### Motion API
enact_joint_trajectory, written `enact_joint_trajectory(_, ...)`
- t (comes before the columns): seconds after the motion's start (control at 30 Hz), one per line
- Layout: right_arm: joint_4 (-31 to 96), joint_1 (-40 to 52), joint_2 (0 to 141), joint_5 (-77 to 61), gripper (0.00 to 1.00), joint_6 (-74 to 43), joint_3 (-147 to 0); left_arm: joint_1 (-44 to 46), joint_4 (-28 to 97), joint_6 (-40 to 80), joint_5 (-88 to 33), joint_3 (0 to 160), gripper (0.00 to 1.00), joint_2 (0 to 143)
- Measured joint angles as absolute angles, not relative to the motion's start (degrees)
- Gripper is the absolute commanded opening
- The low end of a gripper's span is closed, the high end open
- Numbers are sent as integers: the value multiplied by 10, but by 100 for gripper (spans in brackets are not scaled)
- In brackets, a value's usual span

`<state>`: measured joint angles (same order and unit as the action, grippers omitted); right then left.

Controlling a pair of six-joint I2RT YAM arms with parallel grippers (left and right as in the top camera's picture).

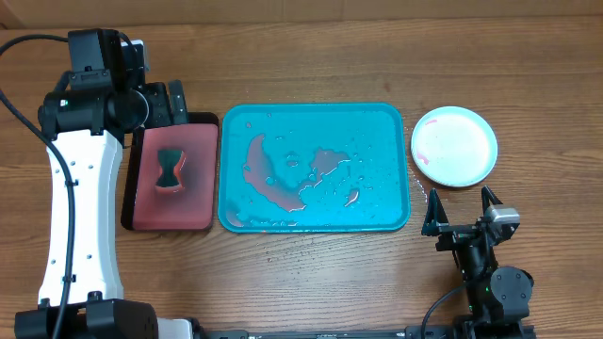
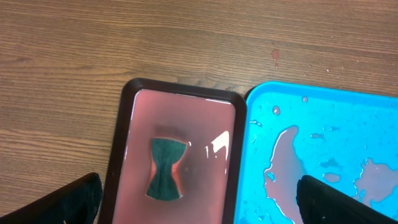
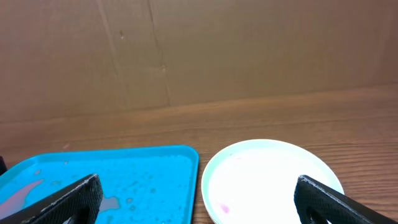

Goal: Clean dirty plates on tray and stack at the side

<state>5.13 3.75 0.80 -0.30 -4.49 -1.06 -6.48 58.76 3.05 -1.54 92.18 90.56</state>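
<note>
Tray: the large turquoise rectangular plastic tray (image 1: 377, 122) lay mid-table, carrying no plates, only water beads and reddish puddles.
Plates: a small round white plastic plate with a pale green rim (image 1: 454, 146) sat on the wood just right of the tray's far right corner, with a faint pink smear showing. Whether others lay beneath it could not be told.
Likely reason: it was set off the wet tray at the stacking spot.
Wash tray: a smaller dark red tray with a black rim (image 1: 198, 202), just left of the turquoise one, held pinkish water and a dark green hourglass sponge (image 1: 171, 169).
Left gripper (image 2: 198, 186): it hung above the wash tray, fingers spread wide and empty, probably placed there for the sponge.
Right gripper (image 1: 459, 200): it was near the plate but apart from it, jaws wide and empty.
Progress: seemingly close to done.
</note>
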Motion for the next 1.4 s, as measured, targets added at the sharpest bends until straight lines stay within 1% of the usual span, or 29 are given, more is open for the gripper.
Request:
enact_joint_trajectory(0.8,52,37,8,-11,100,-45,-11,-68,588,30,-15,922,100,906)
enact_joint_trajectory(1.0,51,37,8,-11,100,-45,-11,-71,580,30,12,909,100,877)
enact_joint_trajectory(1.07,51,37,8,-11,100,-45,-11,-72,552,30,18,885,100,834)
enact_joint_trajectory(1.13,52,37,8,-11,100,-45,-11,-72,497,26,20,847,100,774)
enact_joint_trajectory(1.4,51,37,8,-11,100,-45,-11,-72,186,-3,-12,551,100,484)
